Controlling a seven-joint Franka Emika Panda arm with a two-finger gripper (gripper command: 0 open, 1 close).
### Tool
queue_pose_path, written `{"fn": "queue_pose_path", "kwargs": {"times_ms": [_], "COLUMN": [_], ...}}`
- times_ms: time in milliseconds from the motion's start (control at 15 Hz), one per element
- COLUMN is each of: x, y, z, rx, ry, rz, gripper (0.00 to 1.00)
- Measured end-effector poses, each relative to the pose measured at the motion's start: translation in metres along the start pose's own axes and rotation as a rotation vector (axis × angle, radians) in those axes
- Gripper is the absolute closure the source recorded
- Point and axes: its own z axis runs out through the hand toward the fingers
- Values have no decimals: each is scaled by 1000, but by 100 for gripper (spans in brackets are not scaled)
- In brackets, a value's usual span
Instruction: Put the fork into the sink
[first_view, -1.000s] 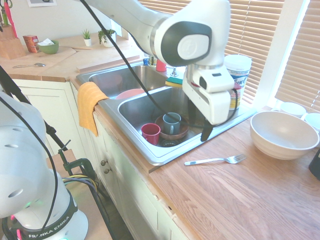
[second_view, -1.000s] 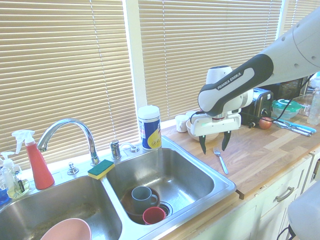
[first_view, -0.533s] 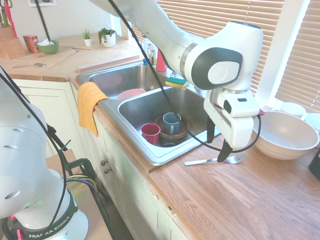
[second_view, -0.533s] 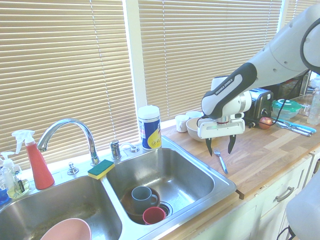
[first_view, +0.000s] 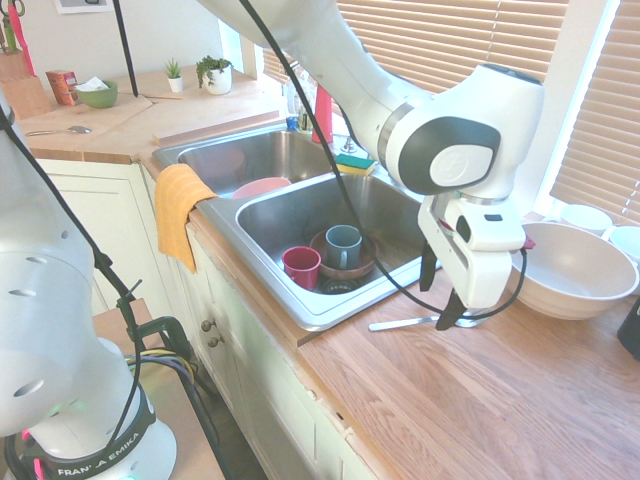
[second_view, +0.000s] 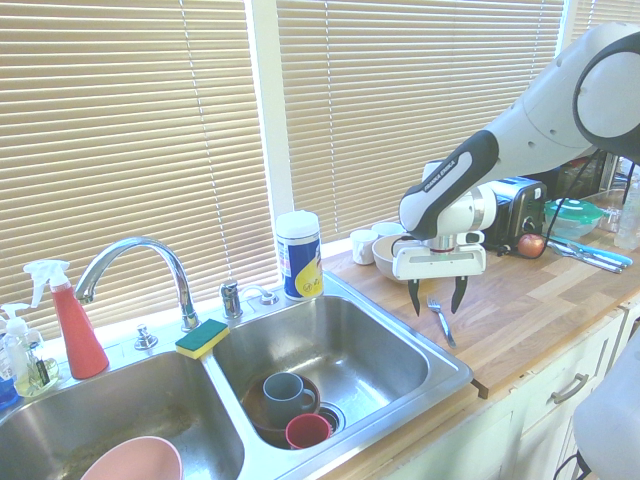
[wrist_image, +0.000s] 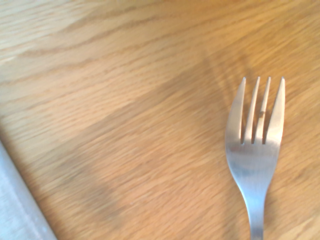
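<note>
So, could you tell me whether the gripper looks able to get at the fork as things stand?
Probably yes: the gripper hangs open above the fork, which lies flat on the bare counter with nothing over it.

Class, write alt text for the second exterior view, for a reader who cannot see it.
A white robot arm holds its open gripper pointing down well above a silver fork lying on a wooden counter, right of a steel double sink. The near basin holds a grey mug in a brown bowl and a red cup.
</note>
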Motion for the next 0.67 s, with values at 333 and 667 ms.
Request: {"fn": "queue_pose_path", "kwargs": {"times_ms": [333,667], "x": [-1,1], "y": [-5,-7], "z": [6,12], "rx": [1,8], "ry": [-3,-20], "rz": [-2,10], "gripper": [100,100]}}
